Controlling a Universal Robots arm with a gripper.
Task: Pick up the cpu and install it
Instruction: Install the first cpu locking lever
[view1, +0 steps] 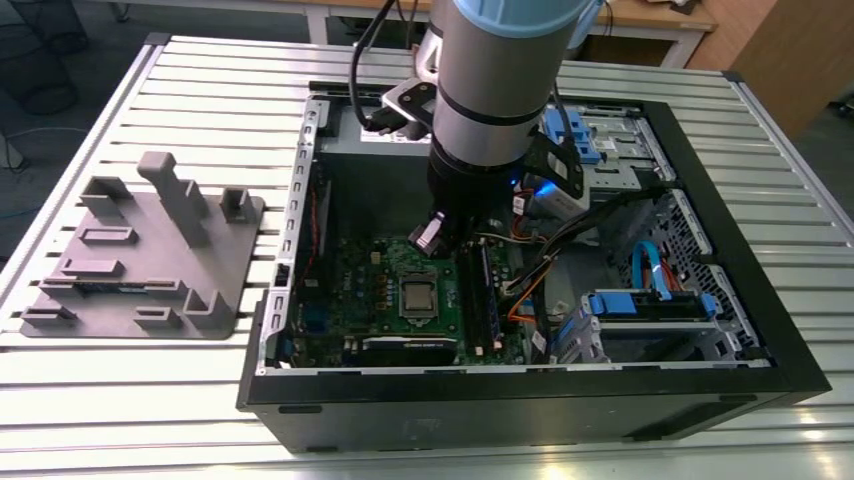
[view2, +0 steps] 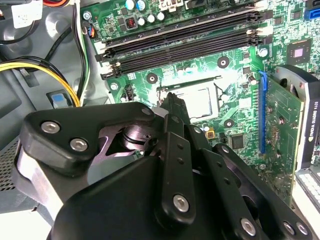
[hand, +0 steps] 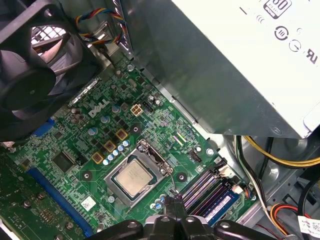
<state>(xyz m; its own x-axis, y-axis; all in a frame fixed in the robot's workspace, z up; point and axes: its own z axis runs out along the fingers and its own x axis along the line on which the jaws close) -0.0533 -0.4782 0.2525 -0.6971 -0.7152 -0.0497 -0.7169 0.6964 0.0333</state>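
The open computer case (view1: 747, 330) lies on a slatted metal table (view1: 200, 90), with a grey moulded fixture (view1: 147, 255) close beside the case on the exterior view's left. The arm (view1: 501, 90) reaches down into the case over the green motherboard (view1: 360, 270). A big grey box with a white label (hand: 240, 60) sits beside the board, and a black fan (hand: 35, 75) overhangs its other edge. Yellow cables (view2: 47, 70) run along the case wall near the memory slots (view2: 180, 40).

The gripper (hand: 175, 205) hovers just above the board, its black fingers (view2: 175, 107) drawn together with nothing between them, apart from the socket (hand: 134, 177). The cpu (hand: 133, 179) lies flat inside that metal-framed socket, silver top facing up, near the middle of the motherboard.
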